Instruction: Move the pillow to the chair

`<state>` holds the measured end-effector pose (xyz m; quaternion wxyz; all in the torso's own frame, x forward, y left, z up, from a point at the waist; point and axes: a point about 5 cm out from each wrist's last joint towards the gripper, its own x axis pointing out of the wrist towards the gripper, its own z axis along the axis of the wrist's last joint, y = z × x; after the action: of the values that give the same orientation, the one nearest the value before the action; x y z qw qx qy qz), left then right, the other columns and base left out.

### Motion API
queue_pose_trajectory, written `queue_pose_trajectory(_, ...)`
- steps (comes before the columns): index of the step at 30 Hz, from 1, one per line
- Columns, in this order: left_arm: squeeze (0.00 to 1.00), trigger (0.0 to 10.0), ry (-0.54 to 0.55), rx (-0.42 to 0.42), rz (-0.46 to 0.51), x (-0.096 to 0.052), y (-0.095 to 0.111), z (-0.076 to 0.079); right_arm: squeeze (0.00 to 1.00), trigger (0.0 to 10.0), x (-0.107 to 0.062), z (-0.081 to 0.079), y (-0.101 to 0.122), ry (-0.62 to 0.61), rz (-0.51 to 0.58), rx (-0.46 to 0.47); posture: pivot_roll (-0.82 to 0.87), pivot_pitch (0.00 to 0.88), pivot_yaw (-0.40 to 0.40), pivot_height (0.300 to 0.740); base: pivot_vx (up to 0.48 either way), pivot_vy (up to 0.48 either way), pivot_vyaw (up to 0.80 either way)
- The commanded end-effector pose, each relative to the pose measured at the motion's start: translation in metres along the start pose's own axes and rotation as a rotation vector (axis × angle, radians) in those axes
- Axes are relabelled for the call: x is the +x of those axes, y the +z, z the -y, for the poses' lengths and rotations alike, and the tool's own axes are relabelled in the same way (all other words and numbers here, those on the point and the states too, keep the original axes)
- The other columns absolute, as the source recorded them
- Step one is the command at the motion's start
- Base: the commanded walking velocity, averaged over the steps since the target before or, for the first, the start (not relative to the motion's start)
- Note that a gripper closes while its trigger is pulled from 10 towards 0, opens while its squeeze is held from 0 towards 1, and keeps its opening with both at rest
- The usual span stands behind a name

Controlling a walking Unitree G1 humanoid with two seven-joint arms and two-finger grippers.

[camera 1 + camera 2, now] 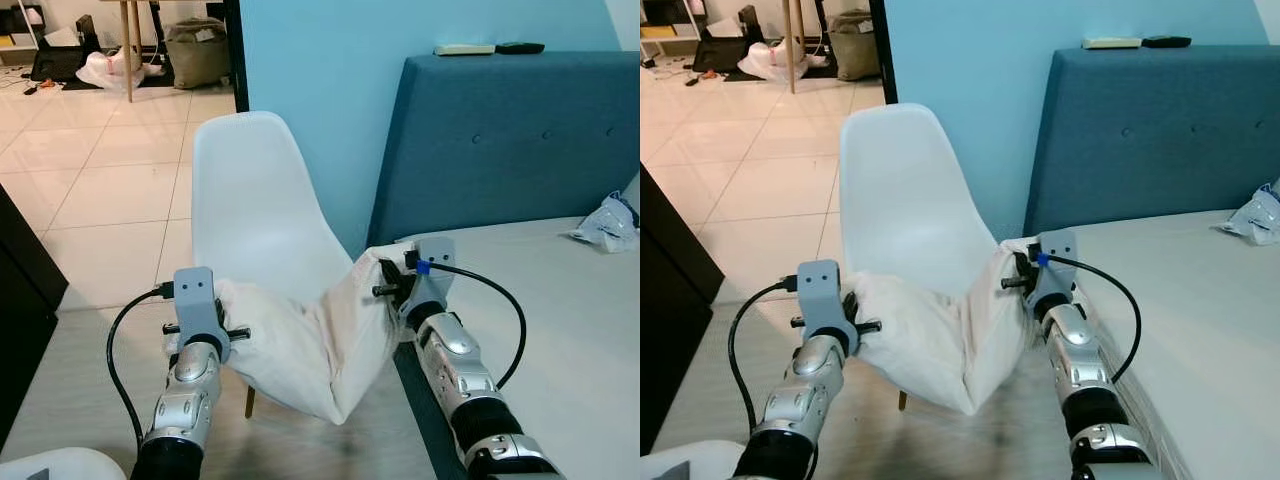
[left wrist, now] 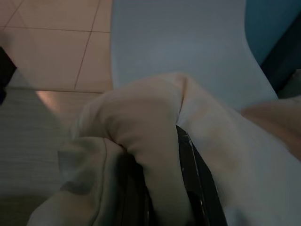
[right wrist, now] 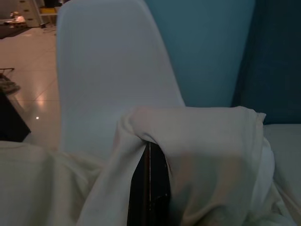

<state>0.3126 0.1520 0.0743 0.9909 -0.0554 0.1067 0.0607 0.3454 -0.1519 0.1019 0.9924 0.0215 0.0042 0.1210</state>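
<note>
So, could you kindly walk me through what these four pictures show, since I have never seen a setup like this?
This is a humanoid robot with two silver arms, each ending in a gripper of two long black fingers. The two wide pictures come from a stereo camera on its head, looking forward and down, so they show the same scene. The left gripper and the right gripper each pinch one end of a white pillow, which sags between them in front of a white chair. To the robot's right is a bed with a blue headboard; a crumpled bag lies on it. The two dim pictures come from cameras on the wrists, looking along the fingers: you see pillow fabric bunched over them, with the chair behind.
</note>
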Motion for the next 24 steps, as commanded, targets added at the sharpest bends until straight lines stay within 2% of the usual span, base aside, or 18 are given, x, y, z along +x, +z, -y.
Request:
queue_pose_trajectory(1, 0.00, 10.0, -0.008, 0.011, 0.029, 0.0001, 0.0067, 0.0000, 0.00, 10.0, 0.0056, -0.0056, 0.0127, 0.029, 0.050, -0.006, 0.00, 0.047, -0.039, 0.740, 0.000, 0.000, 0.00)
queue_pose_trajectory(10, 0.00, 10.0, 0.000, 0.003, 0.024, 0.0010, 0.0054, -0.0001, 0.00, 10.0, 0.0066, -0.0052, 0.0147, 0.030, 0.051, -0.009, 0.00, 0.040, -0.043, 0.740, 0.000, -0.453, 0.00)
queue_pose_trajectory(16, 0.00, 10.0, -0.001, -0.021, 0.023, 0.0003, 0.0046, 0.0001, 0.00, 10.0, 0.0070, -0.0049, 0.0155, 0.033, 0.052, -0.011, 0.00, 0.036, -0.044, 0.740, 0.000, 0.000, 0.00)
queue_pose_trajectory(24, 0.00, 10.0, -0.006, 0.001, 0.048, -0.0021, 0.0054, -0.0008, 0.00, 10.0, 0.0067, -0.0076, 0.0158, 0.040, 0.060, -0.009, 0.00, 0.028, -0.037, 0.740, 0.000, 0.000, 0.00)
